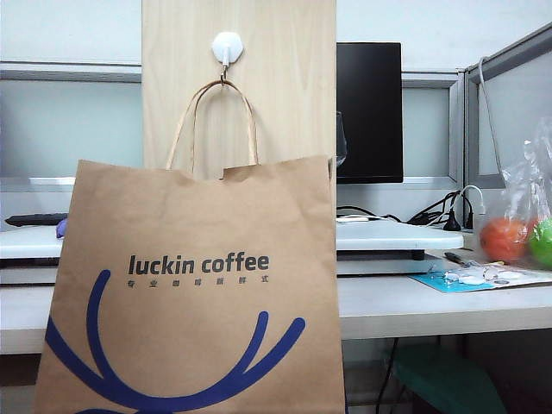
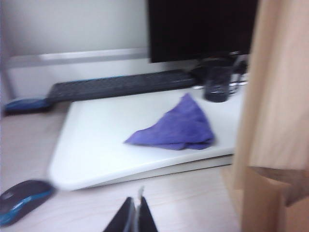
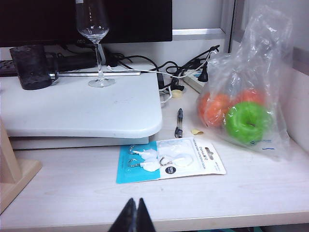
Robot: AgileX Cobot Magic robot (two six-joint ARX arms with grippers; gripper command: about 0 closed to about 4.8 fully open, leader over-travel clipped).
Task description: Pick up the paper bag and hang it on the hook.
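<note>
The brown paper bag (image 1: 190, 293) with "luckin coffee" lettering and blue curved lines hangs by one twisted loop handle (image 1: 251, 121) from the small metal hook (image 1: 224, 65). The hook's white hexagonal base is stuck on a tall light wooden board (image 1: 289, 86). No gripper shows in the exterior view. In the left wrist view my left gripper (image 2: 136, 210) is shut and empty above the desk, clear of the paper bag's top edge (image 2: 273, 193) and the board (image 2: 277, 82). My right gripper (image 3: 135, 208) is also shut and empty, over the desk's front edge.
A purple cloth (image 2: 175, 128) lies on a white raised platform (image 2: 91, 145), with a keyboard (image 2: 116, 86), a dark cup (image 2: 217, 84) and a mouse (image 2: 21, 198) around it. On the right are a wine glass (image 3: 95, 38), a pen (image 3: 179, 122), a hook packet (image 3: 169, 159) and a clear fruit bag (image 3: 246, 92).
</note>
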